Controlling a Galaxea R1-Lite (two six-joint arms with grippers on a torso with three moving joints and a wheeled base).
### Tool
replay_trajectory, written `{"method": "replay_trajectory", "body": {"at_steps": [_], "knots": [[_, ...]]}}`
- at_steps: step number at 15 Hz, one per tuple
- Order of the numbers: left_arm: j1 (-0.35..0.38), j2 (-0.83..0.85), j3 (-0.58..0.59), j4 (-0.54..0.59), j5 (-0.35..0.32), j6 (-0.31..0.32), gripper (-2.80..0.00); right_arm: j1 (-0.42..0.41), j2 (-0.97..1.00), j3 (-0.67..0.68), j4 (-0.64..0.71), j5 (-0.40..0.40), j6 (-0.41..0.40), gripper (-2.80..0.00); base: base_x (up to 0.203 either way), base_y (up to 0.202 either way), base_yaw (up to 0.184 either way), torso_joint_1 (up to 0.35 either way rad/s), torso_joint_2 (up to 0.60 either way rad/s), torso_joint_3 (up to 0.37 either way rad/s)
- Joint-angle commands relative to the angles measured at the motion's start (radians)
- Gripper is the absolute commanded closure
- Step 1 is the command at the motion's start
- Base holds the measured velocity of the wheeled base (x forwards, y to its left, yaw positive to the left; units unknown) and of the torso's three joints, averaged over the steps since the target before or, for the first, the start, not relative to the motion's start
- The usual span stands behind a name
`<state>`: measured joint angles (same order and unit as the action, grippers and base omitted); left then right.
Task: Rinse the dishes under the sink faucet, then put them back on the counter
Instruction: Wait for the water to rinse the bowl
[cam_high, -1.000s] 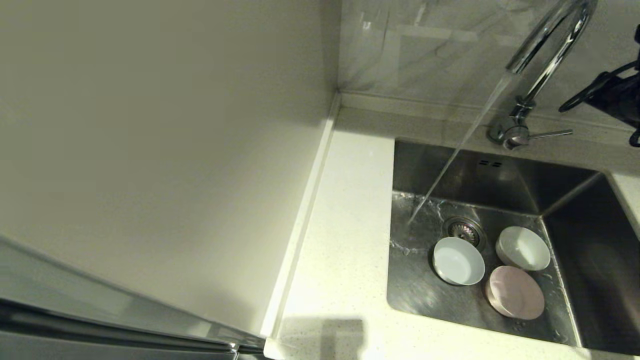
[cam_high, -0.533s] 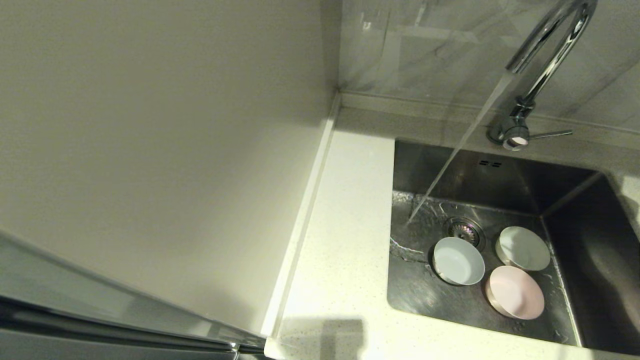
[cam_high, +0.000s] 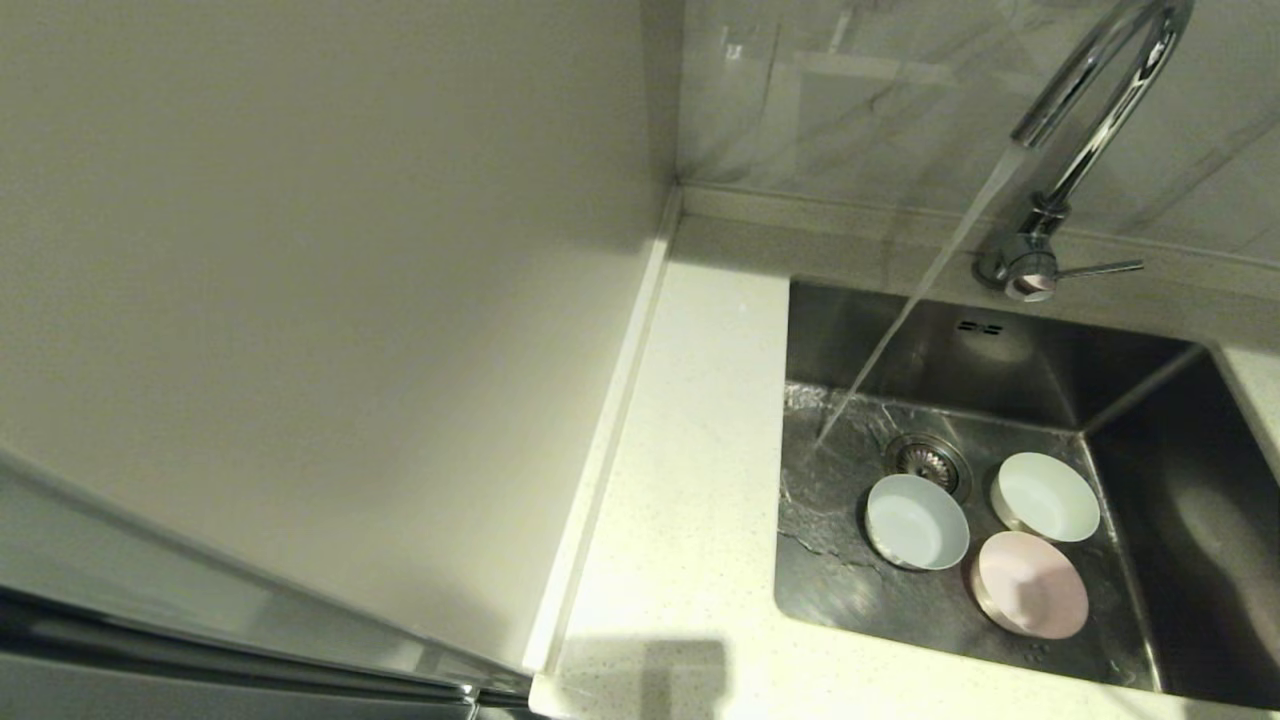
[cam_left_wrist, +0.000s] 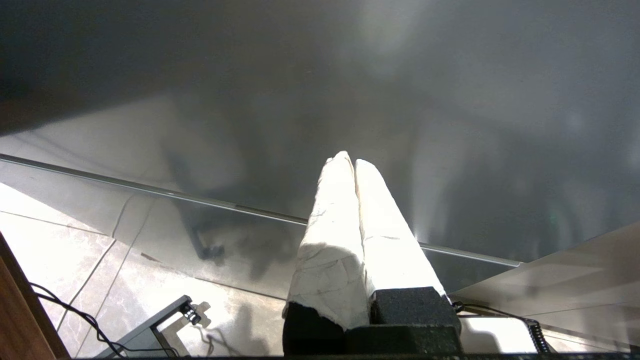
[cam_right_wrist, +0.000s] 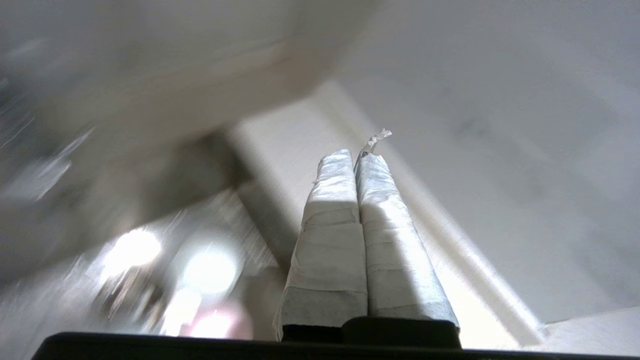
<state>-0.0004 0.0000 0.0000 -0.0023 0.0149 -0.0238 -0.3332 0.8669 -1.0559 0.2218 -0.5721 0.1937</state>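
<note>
Counter (cam_high: 690, 420) runs along the sink (cam_high: 1160, 470) on its left; faucet (cam_high: 1090, 90) is on, stream hitting the basin floor just left of the drain. All 3 dishes sit in the sink by the drain: blue bowl (cam_high: 917, 521) nearest the stream, whitish-green bowl (cam_high: 1047, 496), pink bowl (cam_high: 1030, 584) nearest the robot. Being round, they've no long axis.

Neither arm shows from the head cam. Right gripper (cam_right_wrist: 356, 155), jaws together & empty, looks nearer the sink, so prob. its job; bowls aren't clear in its view. Left gripper (cam_left_wrist: 348, 161), jaws together, parked facing a dark panel.

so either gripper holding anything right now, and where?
Nothing. Left gripper and right gripper are both shut and empty; three small round bowls sit untouched in the sink.
</note>
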Motion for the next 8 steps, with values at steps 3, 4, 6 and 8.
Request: {"method": "replay_trajectory", "body": {"at_steps": [3, 4, 6, 8], "knots": [[0.000, -0.003, 0.000, -0.001, 0.000, 0.000, 0.00, 0.205, -0.412, 0.221, 0.102, 0.058, -0.056, 0.00, 0.000, 0.000, 0.000, 0.000, 0.00, 0.000], [0.000, -0.004, 0.000, -0.001, 0.000, 0.000, 0.00, 0.230, -0.487, 0.292, 0.112, 0.087, -0.084, 0.00, 0.000, 0.000, 0.000, 0.000, 0.00, 0.000], [0.000, -0.003, 0.000, -0.001, 0.000, -0.001, 0.00, 0.256, -0.580, 0.423, 0.119, 0.149, -0.133, 0.00, 0.000, 0.000, 0.000, 0.000, 0.00, 0.000], [0.000, -0.003, 0.000, -0.001, 0.000, -0.001, 0.00, 0.277, -0.593, 0.517, 0.095, 0.178, -0.137, 0.00, 0.000, 0.000, 0.000, 0.000, 0.00, 0.000]]}}
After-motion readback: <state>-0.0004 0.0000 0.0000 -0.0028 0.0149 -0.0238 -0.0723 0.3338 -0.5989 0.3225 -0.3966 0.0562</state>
